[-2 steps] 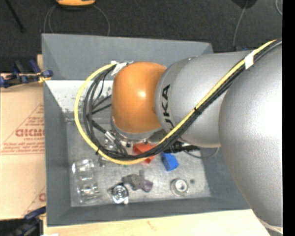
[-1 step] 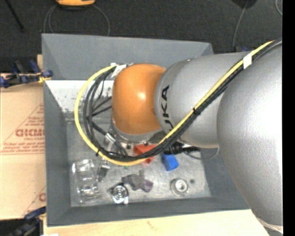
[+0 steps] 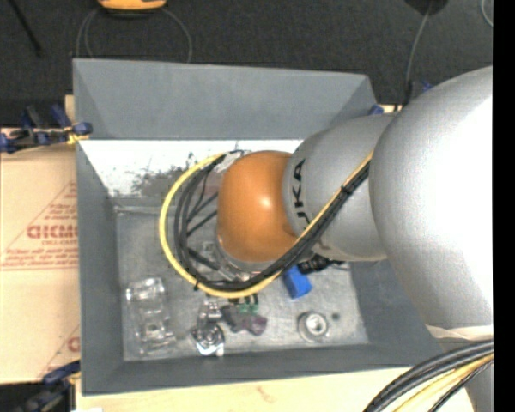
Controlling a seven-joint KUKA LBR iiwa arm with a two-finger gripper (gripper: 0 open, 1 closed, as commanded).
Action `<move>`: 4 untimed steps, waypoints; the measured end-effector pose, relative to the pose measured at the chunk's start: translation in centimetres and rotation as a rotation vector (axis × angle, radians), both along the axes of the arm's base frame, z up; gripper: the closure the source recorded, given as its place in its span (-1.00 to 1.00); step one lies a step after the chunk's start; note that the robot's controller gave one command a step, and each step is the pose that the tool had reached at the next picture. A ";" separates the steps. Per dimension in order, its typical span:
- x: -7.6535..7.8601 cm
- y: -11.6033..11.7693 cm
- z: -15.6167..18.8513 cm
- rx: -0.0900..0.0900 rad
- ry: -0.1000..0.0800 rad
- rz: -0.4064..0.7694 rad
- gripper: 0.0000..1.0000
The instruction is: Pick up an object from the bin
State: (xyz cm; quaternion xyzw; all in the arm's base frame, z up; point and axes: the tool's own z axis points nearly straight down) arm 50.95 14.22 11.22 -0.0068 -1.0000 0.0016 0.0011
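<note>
- Along the bin's near wall (image 3: 240,376): metallic piece (image 3: 209,339) and dark purple-green thing (image 3: 247,320) lie close; I risk lifting both.
- Under my orange cover (image 3: 253,204), gripper state: I cannot tell.

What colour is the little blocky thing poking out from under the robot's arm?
Blue. The small blue block shows best in the camera view, on the bin's floor.
</note>
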 end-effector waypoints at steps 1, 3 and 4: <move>-0.7 -5.5 -3.7 0.012 -0.012 0.020 -1.00; -1.1 -4.0 3.6 0.004 -0.012 0.076 1.00; -1.3 -4.1 3.2 0.004 -0.004 0.073 -1.00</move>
